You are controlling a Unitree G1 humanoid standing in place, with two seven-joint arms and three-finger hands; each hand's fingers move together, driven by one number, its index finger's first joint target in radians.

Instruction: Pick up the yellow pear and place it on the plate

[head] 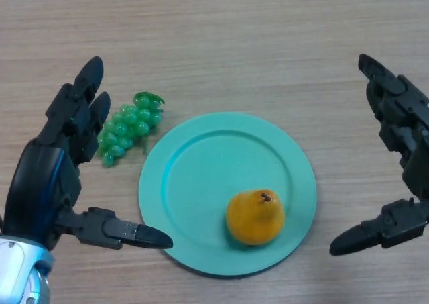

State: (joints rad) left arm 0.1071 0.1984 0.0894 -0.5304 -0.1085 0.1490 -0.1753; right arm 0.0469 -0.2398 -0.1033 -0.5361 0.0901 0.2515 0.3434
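**Pear's already on the plate, so what's left is a clean exit**

Since the yellow pear [255, 217] sits on the teal plate [201, 149], toward the near-right part of its flat centre, the placing looks done and the step in hand is really just backing off without bumping anything. Both hands are empty with fingers spread. The left hand [57, 163] is just left of the plate, fingers straight and pointing away from the robot, thumb stretched out toward the plate's near-left rim. The right hand [402, 156] mirrors it on the other side, thumb aimed at the plate's near-right edge, with a clear gap to the rim.

Doing it well probably means pulling each hand straight outward and up, not sweeping across. The left thumb tip is the spot to watch: it overlaps the rim in view but is well above it, so only a dip there could slide the plate and roll the pear, which is round-bottomed and would likely wobble.

The green grapes [127, 131] lie just beside the left hand's fingers, between them and the plate, so that side has little room lower down. The far side of the wooden table [221, 42] has plenty of free space, and the right hand has more too.
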